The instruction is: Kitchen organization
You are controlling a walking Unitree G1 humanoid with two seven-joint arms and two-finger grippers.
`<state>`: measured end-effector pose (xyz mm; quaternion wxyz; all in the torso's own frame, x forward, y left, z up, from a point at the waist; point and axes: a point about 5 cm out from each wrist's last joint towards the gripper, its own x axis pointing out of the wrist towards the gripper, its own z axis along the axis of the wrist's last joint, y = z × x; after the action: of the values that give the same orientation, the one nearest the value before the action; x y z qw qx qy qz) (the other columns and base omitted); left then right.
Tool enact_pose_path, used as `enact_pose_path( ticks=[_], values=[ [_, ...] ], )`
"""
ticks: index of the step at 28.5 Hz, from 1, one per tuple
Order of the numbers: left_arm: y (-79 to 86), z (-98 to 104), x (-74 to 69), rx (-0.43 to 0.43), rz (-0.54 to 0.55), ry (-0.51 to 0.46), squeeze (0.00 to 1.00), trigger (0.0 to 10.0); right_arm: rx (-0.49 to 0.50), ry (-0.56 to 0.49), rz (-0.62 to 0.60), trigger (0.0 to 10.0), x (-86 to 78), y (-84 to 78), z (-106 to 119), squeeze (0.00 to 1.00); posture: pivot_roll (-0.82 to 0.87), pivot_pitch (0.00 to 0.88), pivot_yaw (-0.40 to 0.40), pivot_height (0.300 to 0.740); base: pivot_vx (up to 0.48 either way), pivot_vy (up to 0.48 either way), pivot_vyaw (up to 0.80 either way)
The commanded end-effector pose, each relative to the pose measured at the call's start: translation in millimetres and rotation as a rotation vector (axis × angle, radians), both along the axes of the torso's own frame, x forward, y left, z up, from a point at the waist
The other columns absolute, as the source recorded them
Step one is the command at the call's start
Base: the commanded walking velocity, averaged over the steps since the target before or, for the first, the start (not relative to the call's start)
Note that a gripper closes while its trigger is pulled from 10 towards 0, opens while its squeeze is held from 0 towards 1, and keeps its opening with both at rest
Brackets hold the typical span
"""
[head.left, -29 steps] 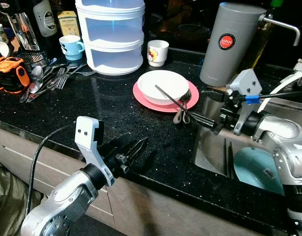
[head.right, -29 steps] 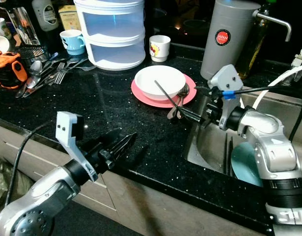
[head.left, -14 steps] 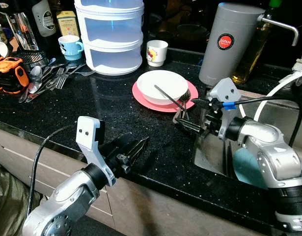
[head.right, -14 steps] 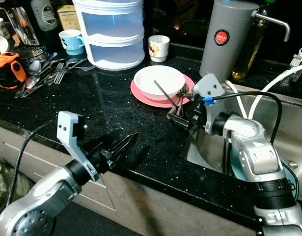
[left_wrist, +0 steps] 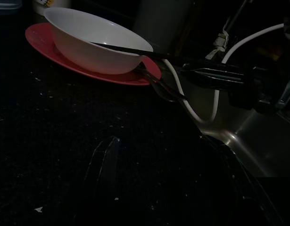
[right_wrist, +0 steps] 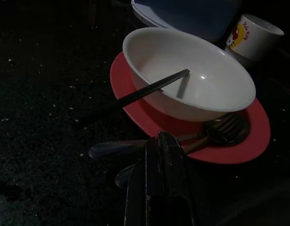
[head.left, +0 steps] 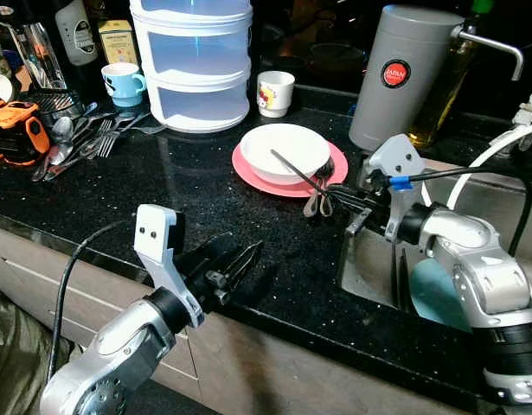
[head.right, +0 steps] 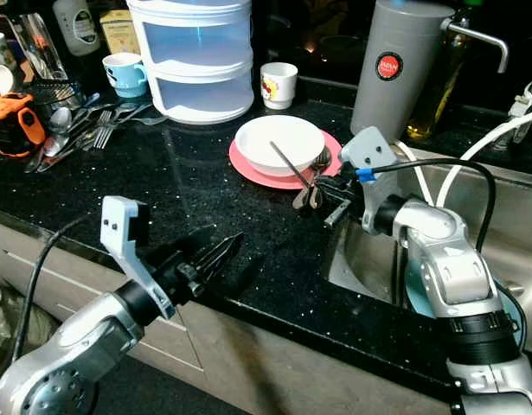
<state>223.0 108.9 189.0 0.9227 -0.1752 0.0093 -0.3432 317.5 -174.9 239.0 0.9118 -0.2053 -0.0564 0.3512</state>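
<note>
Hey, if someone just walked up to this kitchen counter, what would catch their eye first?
Probably the white bowl on its pink plate mid-counter, a dark chopstick leaning in it. The right gripper reaches from the sink side to the fork and spoon on the plate's edge. Behind stands a tall grey canister.

A bowl (head.left: 285, 150) sits on a plate (head.left: 333, 177) mid-counter, a chopstick (head.left: 293, 169) leaning in it and what look like 2 utensils (head.left: 318, 201) off the plate's near edge. Behind stand a drawer unit (head.left: 195, 62) and a mug (head.left: 275, 92). The sink (head.left: 489, 207) lies right; loose cutlery (head.left: 86, 137) far left.
</note>
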Motion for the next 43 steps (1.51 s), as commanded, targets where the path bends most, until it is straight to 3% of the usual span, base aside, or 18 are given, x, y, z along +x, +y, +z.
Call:
enact_pose_path(
  ticks=[1,11,12,13,17,19,20,21,22,23,24,34,39,40,41,42,43],
  values=[
    [-1.1,-2.2,-0.4,0.003,-0.001,0.008,0.00,10.0,-0.016,0.014,-0.010,0.0,0.1,-0.8,-1.5,0.00,0.10,0.000,-0.014,0.740,0.000,0.000,0.00],
    [-0.7,-2.2,-0.2,0.005,0.000,0.007,0.00,10.0,0.008,0.011,-0.004,0.0,-0.7,-1.0,-0.2,0.00,0.10,0.000,-0.010,0.740,0.000,0.000,0.00],
    [-0.6,-2.2,-0.1,0.005,0.000,0.007,0.00,10.0,0.025,0.013,-0.003,3.9,-1.0,-1.2,0.7,0.00,0.10,0.000,-0.010,0.740,0.000,0.000,0.00],
    [-0.6,-2.2,-0.1,0.006,0.000,0.007,0.00,10.0,0.028,0.016,0.010,10.0,-2.2,-0.9,1.5,1.00,0.10,0.000,-0.010,0.740,0.000,0.000,0.00],
    [-0.4,-2.0,-0.2,0.006,-0.001,0.007,0.00,10.0,0.004,0.005,0.022,10.0,-4.4,-0.8,2.4,1.00,0.09,0.000,-0.008,0.740,0.000,0.000,0.00],
    [-0.5,-1.9,-0.2,0.006,-0.002,0.007,0.00,10.0,-0.007,0.008,0.036,10.0,-5.7,-0.4,1.7,0.95,0.09,0.000,-0.008,0.740,0.000,0.000,0.00],
    [-0.7,-1.8,-0.2,0.006,-0.003,0.007,0.00,10.0,-0.008,0.009,0.045,10.0,-6.9,-0.3,1.6,0.51,0.09,0.000,-0.008,0.740,0.000,0.000,0.00],
    [-0.8,-1.8,-0.3,0.006,-0.003,0.007,0.00,10.0,-0.010,0.010,0.057,10.0,-8.1,0.4,1.7,0.41,0.09,0.000,-0.007,0.740,0.000,0.000,0.00],
    [-0.9,-1.8,-0.3,0.006,-0.004,0.007,0.00,10.0,-0.012,0.009,0.067,10.0,-8.9,1.1,2.0,0.17,0.09,0.000,-0.007,0.740,0.000,0.000,0.00],
    [-0.9,-1.8,-0.3,0.006,-0.004,0.007,0.00,10.0,-0.012,0.009,0.067,10.0,-8.9,1.1,2.0,0.17,0.09,0.000,-0.007,0.740,0.000,0.000,0.00],
    [-1.0,-1.8,-0.3,0.006,-0.004,0.007,0.00,10.0,-0.010,0.008,0.071,10.0,-9.3,1.6,2.4,0.00,0.09,0.000,-0.007,0.740,0.000,0.000,0.00],
    [-1.2,-1.7,-0.3,0.005,-0.004,0.007,0.00,10.0,0.105,-0.035,0.162,10.0,-15.3,15.4,14.7,0.00,0.09,0.000,-0.007,0.740,0.000,0.000,0.00],
    [-1.5,-1.9,-0.2,0.006,-0.004,0.007,0.00,10.0,0.095,-0.033,0.163,10.0,-15.7,16.4,12.5,0.00,0.09,0.000,-0.009,0.740,0.000,0.000,0.00],
    [-1.7,-2.1,-0.3,0.006,-0.004,0.007,0.00,10.0,0.090,-0.031,0.159,7.3,-15.5,16.0,11.9,0.00,0.09,0.000,-0.010,0.740,0.000,0.000,0.00],
    [-1.7,-2.1,-0.3,0.006,-0.004,0.007,0.00,10.0,0.090,-0.031,0.159,7.3,-15.5,16.0,11.9,0.00,0.09,0.000,-0.010,0.740,0.000,0.000,0.00],
    [-1.9,-2.2,-0.4,0.005,-0.004,0.008,0.00,10.0,0.081,-0.028,0.160,0.0,-15.6,15.7,10.7,0.00,0.09,0.000,-0.012,0.740,0.000,0.000,0.00],
    [-1.9,-2.3,-0.5,0.005,-0.004,0.008,0.00,10.0,0.076,-0.024,0.160,0.0,-15.7,15.4,9.9,0.00,0.09,0.000,-0.012,0.740,0.000,0.000,0.00]
  ],
)
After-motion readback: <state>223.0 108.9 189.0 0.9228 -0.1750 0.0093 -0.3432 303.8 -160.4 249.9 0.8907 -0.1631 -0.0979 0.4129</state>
